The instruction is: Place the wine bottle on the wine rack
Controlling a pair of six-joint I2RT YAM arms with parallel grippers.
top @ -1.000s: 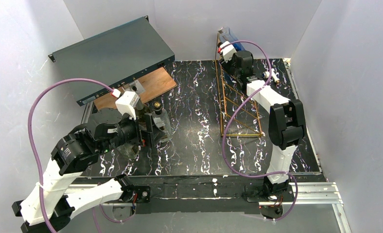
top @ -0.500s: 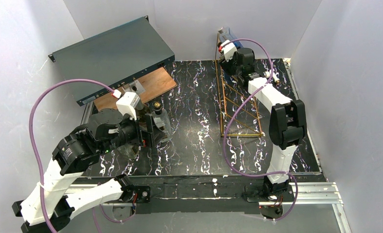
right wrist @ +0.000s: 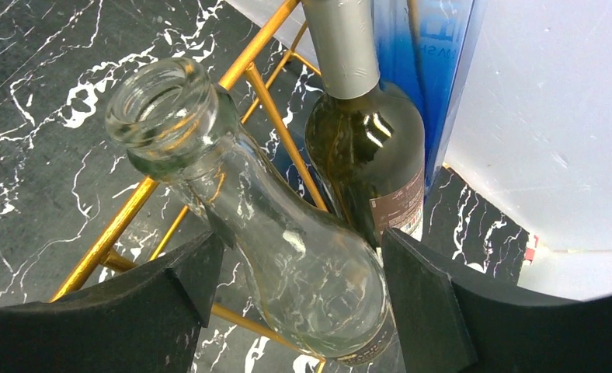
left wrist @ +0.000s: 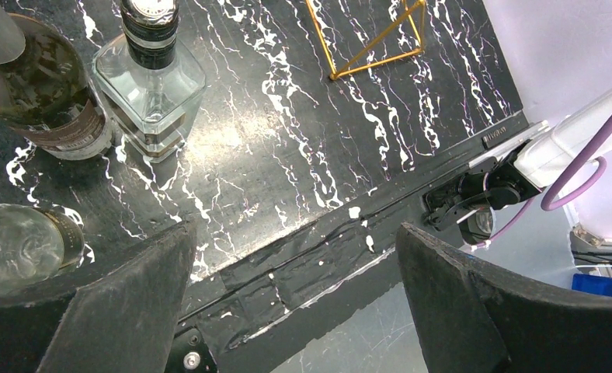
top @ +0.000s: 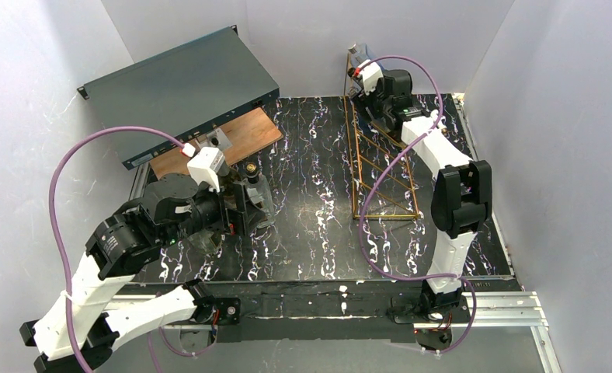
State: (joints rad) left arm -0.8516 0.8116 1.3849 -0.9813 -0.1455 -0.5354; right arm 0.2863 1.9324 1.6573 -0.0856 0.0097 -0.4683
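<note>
Our right claw (right wrist: 299, 260) gapes around the clear wine bottle (right wrist: 264, 233) (contact unclear); its long axis slants across the wine rack (right wrist: 116, 225), mouth pointing up toward the right wrist camera.

the wine rack (right wrist: 109, 233) is thin gold metal wire with a polished shine, and the clear wine bottle (right wrist: 287, 256) is smooth, glossy glass. the dark green bottle (right wrist: 365, 148) is glossy glass too, its neck wrapped in matt silver foil (right wrist: 342, 47). the table (top: 318, 225) is glossy black with white veining.
</note>
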